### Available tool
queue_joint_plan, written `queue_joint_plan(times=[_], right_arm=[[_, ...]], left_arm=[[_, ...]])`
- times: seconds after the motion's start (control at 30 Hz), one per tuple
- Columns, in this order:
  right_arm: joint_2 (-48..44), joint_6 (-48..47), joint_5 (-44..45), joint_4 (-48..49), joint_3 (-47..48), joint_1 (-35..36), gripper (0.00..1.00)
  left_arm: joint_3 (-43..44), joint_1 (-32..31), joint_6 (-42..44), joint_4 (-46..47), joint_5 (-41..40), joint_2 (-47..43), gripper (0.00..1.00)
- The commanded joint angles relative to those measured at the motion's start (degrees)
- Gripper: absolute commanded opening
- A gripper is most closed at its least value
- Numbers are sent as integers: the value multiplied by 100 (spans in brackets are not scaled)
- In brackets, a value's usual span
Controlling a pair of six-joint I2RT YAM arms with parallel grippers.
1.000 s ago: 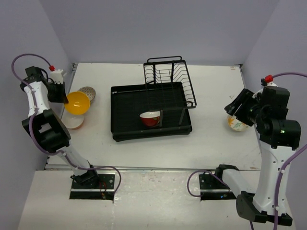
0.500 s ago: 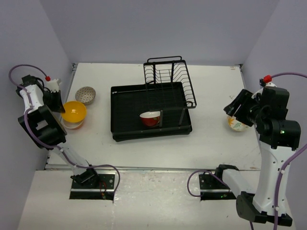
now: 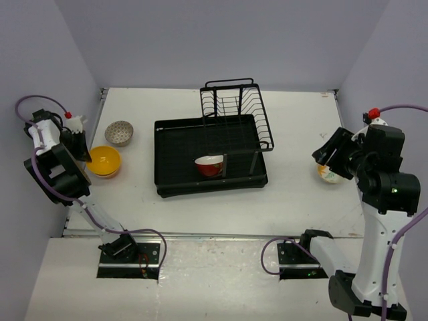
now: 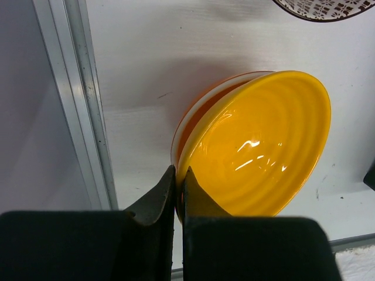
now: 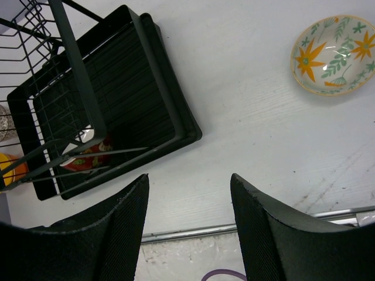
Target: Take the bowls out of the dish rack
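Bowls: one is in the dish rack [image 3: 179, 150], four are out on the white table [image 3: 301, 120].

- Glossy red bowl [image 3: 209, 165] with a pale rim sits on the ribbed black tray floor near the front edge, just beside the upright wire basket section.
- Yellow bowl [image 4: 258, 146]: glossy, with concentric ridges inside and bright glare spots. It is nested in the orange bowl [image 4: 196, 111], whose white-edged rim shows behind it, at the table's left edge.
- Left gripper [image 4: 177, 175]: the two black fingers are pinched almost together on the yellow bowl's near rim, one inside and one outside.
- Patterned bowl [image 3: 119, 132]: white with a fine brown lattice, standing apart just beyond the stacked pair.
- Flowered bowl [image 5: 335, 54]: wide, shallow and cream, with orange blooms and green sprigs. It stands upright at the far right, well apart from the rack.
- Right gripper [image 5: 188, 181]: the textured black pads are spread apart and hold nothing, above bare, scuffed table between the rack and the flowered bowl.
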Motion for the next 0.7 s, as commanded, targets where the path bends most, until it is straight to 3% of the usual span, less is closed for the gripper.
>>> queue_joint_plan(times=[0.0, 0.03, 0.17, 0.3, 0.53, 0.63, 0.67], right_arm=[[-45, -34, -106, 25, -72, 7, 59], [-63, -26, -123, 69, -142, 15, 59], [-116, -8, -159, 131, -283, 15, 59], [-177, -8, -185, 183, -432, 15, 59], [-248, 53, -299, 263, -591, 15, 59], [-265, 71, -299, 237, -582, 15, 59], [-265, 63, -264, 219, -565, 15, 59]], left_arm=[[-21, 84, 44, -170, -41, -69, 1], [-57, 102, 44, -170, -50, -121, 10], [-136, 128, 88, -179, -23, -306, 22], [-145, 154, 114, -222, -15, -517, 42], [267, 154, 132, -231, 64, -710, 56], [1022, 154, 158, -327, 379, -781, 57], [1555, 120, 350, -441, 894, -763, 58]])
